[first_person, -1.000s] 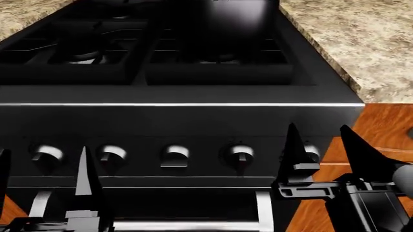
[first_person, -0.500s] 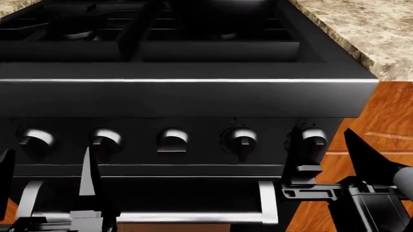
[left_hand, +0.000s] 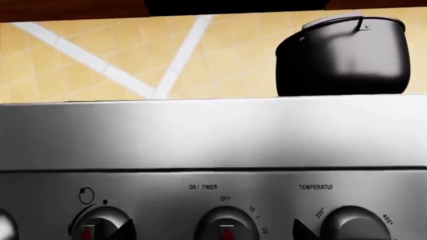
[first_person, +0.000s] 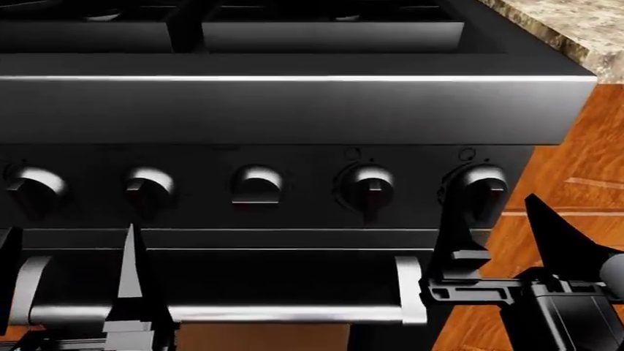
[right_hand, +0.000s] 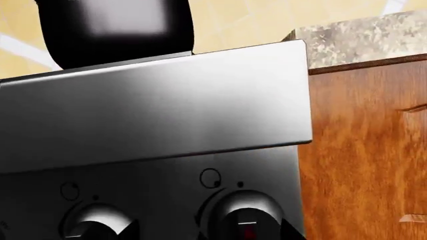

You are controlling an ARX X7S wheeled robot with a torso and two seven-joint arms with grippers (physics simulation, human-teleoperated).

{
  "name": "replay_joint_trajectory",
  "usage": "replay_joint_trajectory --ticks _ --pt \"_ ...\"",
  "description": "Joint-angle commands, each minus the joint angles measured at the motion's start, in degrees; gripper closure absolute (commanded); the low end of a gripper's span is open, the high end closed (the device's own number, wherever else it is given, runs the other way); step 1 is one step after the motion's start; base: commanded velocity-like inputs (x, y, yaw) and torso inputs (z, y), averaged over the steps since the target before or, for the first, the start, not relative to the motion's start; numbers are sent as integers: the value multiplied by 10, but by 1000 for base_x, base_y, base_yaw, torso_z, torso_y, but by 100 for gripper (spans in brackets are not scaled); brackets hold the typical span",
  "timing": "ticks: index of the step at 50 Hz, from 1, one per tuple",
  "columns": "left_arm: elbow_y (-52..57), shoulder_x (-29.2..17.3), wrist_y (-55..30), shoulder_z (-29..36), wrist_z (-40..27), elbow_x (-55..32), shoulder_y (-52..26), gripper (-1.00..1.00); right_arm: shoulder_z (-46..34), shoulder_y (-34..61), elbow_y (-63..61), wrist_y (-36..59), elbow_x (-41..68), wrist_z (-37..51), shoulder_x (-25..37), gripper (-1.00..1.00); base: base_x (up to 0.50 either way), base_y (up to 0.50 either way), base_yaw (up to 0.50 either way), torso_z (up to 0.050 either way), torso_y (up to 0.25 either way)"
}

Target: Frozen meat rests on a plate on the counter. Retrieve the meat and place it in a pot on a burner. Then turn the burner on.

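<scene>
Pot: glossy black cylindrical cooking pot (left_hand: 343,57) with a small side handle, standing on top of the stove, seen above its front edge in the left wrist view; also in the right wrist view (right_hand: 117,27), cropped at the picture's edge.
Burner: only the black cast-iron grate (first_person: 322,11) at the head view's upper edge; burner cap possibly a faint glint there, too dark to tell.
Knobs: 5 round silver-black front knobs in a row on the stove's dark front panel, the rightmost knob (first_person: 481,183) just above the right gripper's inner finger.
Counter: speckled beige-and-brown granite worktop (first_person: 571,25) to the right of the stove, over an orange-brown wooden cabinet (right_hand: 367,150).
Oven handle: silver bar (first_person: 224,314) below the knobs.
Right gripper (first_person: 507,248): fingers spread wide, pointing up at the panel, holding nothing.
Left gripper (first_person: 63,270): fingers spread apart, low in front of the oven handle, holding nothing.
Frozen meat and plate: out of view.
</scene>
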Motion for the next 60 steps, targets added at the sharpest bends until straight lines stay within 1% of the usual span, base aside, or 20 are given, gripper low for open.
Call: replay_joint_trajectory --ticks 1,10,16,21,27,32,36,44,49,60 --pt "-1 -1 4 0 -1 2 2 -100 -1 0 -2 -2 0 4 4 -100 0 0 0 -50 0" --pt "-5 4 5 2 3 0 -1 -100 -2 6 -9 0 5 9 10 -100 0 0 0 -50 0" --pt "-12 5 22 1 6 0 3 -100 -3 16 -14 7 9 16 13 -100 0 0 0 -49 0" --pt "-26 7 50 -1 9 8 11 -100 -4 22 -10 9 12 20 13 -100 0 0 0 0 0" --pt "-60 15 114 -3 22 9 26 -100 -6 25 -1 12 19 21 16 -100 0 0 0 0 0" --pt "-89 36 155 2 41 5 22 -100 -4 46 5 31 41 32 24 -100 0 0 0 0 0" --pt "-109 51 169 7 56 -3 13 -100 -6 65 11 52 53 41 29 -100 0 0 0 0 0" --pt "-125 58 187 7 63 -5 13 -100 -12 95 16 86 68 49 31 -100 0 0 0 0 0" --pt "-129 58 190 6 66 -8 12 -100 -15 108 21 102 70 51 32 -100 0 0 0 0 0" --pt "-142 53 205 0 75 -23 9 -100 -29 148 43 145 73 46 12 -100 0 0 0 0 0"
